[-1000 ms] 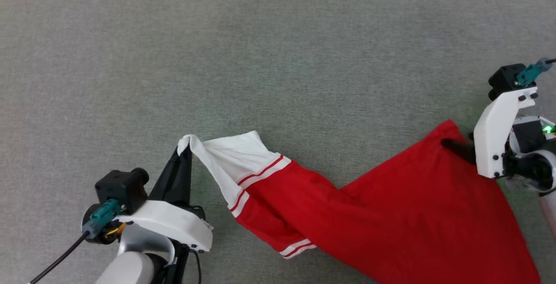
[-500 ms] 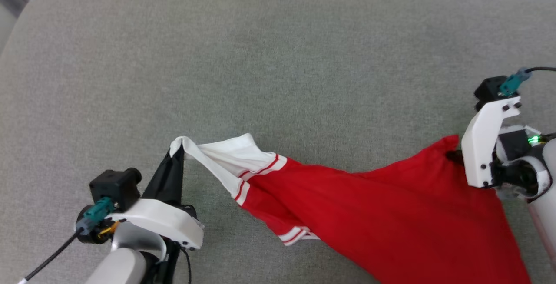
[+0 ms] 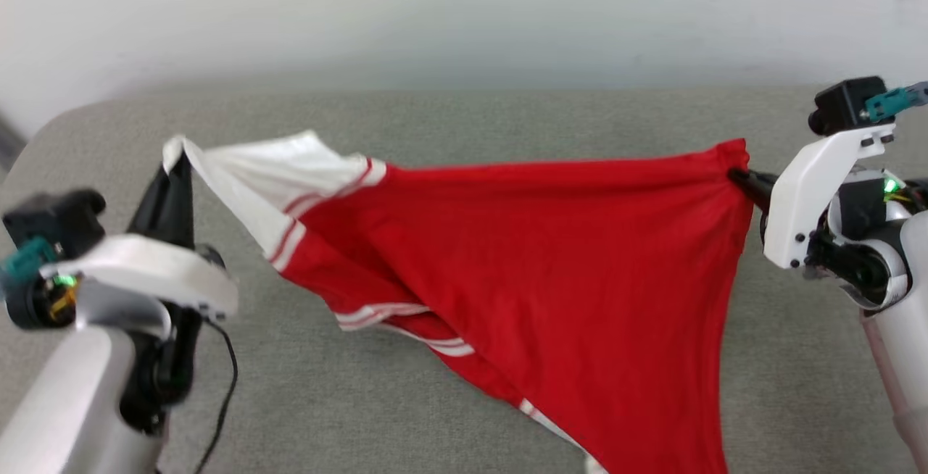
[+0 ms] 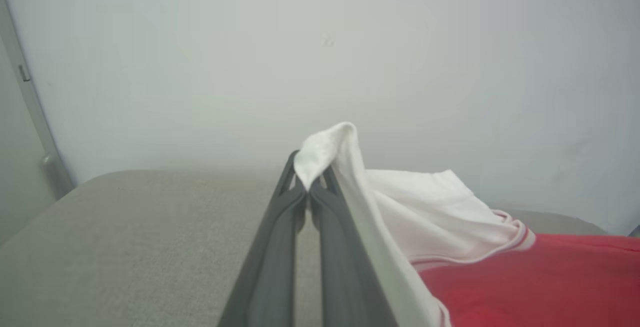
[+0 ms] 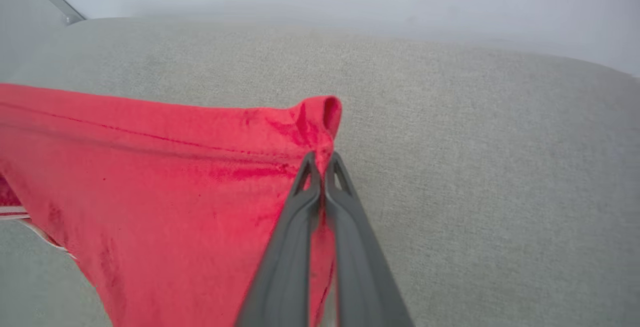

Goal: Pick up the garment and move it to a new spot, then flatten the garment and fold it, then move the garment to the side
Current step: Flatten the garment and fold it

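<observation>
1. Garment [image 3: 551, 256]: a red jersey-style shirt with a white sleeve [image 3: 268, 177] and red-and-white striped trim. It hangs spread across the middle of the head view. Its upper edge is nearly taut from upper left to upper right, and its body droops off the bottom edge at lower right. I cannot tell whether the low part touches the surface.
2. Left gripper [image 3: 176, 162]: at the left of the frame, fingers pressed narrow on the tip of the white sleeve.
3. Right gripper [image 3: 734, 175]: at the right edge, fingers pinched together on a red hem corner.
4. Grey upholstered surface [image 3: 464, 119]: beneath the shirt, with a pale wall [image 3: 435, 10] along the top.
5. Change: a second ago the shirt lay slack and twisted low on the surface. Now it is raised and stretched between both grips. The wall has come into frame because the camera tilted up.
6. Meaning, as a judgement: the pick-up looks complete and the carry to a new spot is under way. Flattening, folding and setting aside remain.
</observation>
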Robot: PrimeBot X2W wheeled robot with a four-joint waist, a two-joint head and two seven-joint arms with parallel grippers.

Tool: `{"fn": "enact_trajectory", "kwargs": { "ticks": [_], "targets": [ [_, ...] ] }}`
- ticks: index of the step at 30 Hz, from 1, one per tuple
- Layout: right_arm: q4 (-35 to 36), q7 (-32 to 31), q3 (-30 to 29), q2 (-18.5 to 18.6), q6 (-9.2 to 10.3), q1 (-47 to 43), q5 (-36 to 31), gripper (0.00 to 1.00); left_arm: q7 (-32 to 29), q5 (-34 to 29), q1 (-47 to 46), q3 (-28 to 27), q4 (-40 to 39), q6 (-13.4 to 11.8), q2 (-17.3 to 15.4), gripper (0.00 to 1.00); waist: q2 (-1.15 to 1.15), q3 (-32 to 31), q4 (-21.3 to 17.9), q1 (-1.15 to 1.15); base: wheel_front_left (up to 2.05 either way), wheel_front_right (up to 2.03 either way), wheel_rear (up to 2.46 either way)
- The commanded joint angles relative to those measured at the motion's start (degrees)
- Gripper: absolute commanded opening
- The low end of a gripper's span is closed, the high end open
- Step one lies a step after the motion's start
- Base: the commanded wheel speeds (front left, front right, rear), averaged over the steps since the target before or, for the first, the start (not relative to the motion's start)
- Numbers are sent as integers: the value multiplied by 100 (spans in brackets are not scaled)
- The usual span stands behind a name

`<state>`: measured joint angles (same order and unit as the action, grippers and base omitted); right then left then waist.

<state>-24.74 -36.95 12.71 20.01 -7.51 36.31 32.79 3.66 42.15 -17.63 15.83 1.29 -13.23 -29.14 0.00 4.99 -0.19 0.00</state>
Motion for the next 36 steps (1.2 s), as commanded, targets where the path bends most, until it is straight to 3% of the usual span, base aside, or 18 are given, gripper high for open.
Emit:
{"fn": "enact_trajectory", "kwargs": {
  "ticks": [1, 8, 16, 26, 36],
  "targets": [
    [-16, 120, -69, -37, 4, 97, -66, 0, -18, 28, -266, -51, 81, 40, -15, 0, 0, -126, -132, 0, 0, 0, 0],
    [-25, 1024, -425, -282, 4, 695, -269, 0, -117, -90, -1824, 56, 874, 301, 119, 0, 0, 72, -304, 0, 0, 0, 0],
    [61, 1953, -731, -251, 4, 2031, -288, 0, 20, -433, -3995, 110, 1650, 503, 247, 0, 0, 882, -466, 0, 0, 0, 0],
    [40, 2344, -856, -90, 4, 4022, -21, 0, 157, -689, -6513, -104, 2180, 654, 59, 0, 0, 2187, -641, 0, 0, 0, 0],
    [-662, 2719, -537, 70, 4, 5615, 246, 0, 38, -891, -7825, 27, 2446, 691, 82, 0, 0, 3417, -602, 0, 0, 0, 0]
  ]
}}
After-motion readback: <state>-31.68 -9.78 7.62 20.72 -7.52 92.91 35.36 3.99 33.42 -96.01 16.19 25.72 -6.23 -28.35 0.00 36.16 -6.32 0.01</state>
